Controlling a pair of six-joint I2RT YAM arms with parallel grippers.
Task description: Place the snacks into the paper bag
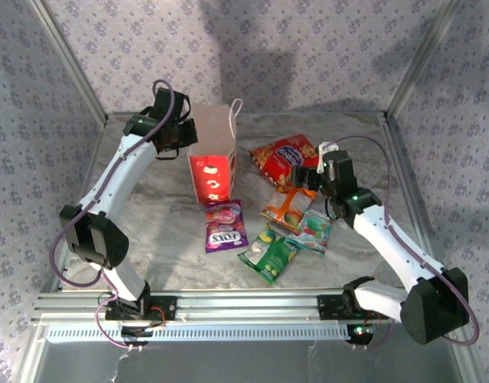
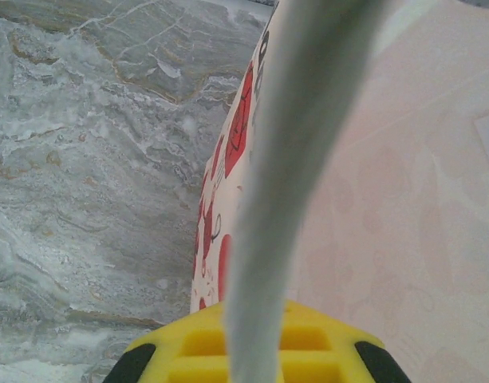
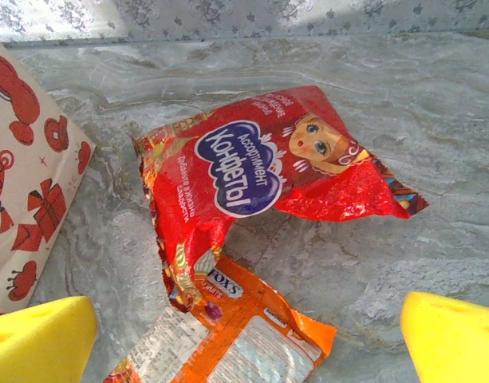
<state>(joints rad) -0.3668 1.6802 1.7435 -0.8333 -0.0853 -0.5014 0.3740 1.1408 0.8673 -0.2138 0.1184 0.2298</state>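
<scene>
The left arm (image 1: 108,187) is reaching from its base at the lower left of the top view toward the upper left, with the left gripper (image 1: 180,137) pointing right. Its jaws are closed on the paper bag's white handle. The right arm (image 1: 388,231) is bending in from the lower right toward centre, the right gripper (image 1: 309,177) tilting downward, its yellow fingers (image 3: 37,343) spreading wide apart.

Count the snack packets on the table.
5: red packet right of the paper bag, orange packet touching it, teal packet and green packet nearer, purple packet before the bag; more may hide inside.
</scene>
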